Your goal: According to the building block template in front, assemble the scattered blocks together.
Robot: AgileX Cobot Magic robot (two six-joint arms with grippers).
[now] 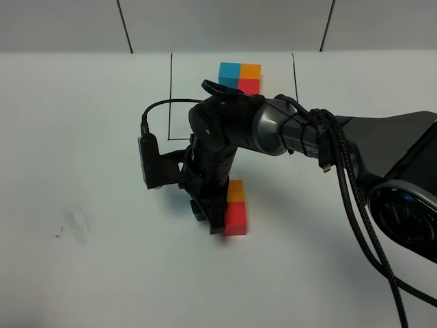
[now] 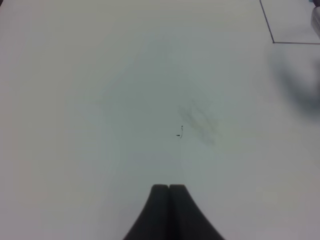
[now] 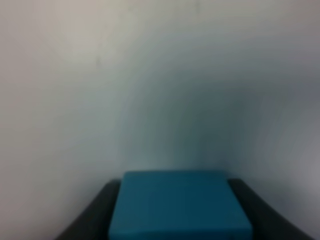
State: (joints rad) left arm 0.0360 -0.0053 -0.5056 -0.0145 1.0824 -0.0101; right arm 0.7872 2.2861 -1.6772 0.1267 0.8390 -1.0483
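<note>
Right tool (image 1: 213, 220) is down near the middle of the surface (image 1: 82, 137), clamped on the blue block (image 3: 180, 205); the right wrist view shows blue filling the gap between the two dark fingers (image 3: 92, 215). In the high view the blue block itself is hidden behind the arm.

Just beside the tool sit the orange block (image 1: 236, 190) and red block (image 1: 235, 217), touching, orange toward the far edge, red toward the near edge. The template (image 1: 240, 77) lies at the far edge inside the black-line frame (image 1: 169, 96): blue and orange abreast, red below orange.

Left tool (image 2: 168, 192) has its tips together, nothing between them, hovering over bare surface toward the left edge, near a faint smudge (image 2: 200, 120).

Risks, my read:
- Blue needs to land against orange's left face. The tool looks closer to red than to orange, so blue could end up beside red, giving the wrong L.
- The fingers are very close to the red/orange pair. Sliding in or opening could knock the pair apart or twist it.
- If the finger on the orange side sits between blue and orange, a gap is left on release.
- Blue's height above the surface cannot be told, so an early release could make it tip or bounce.
- The arm blocks the high view of the joint, so alignment is hard to check.
</note>
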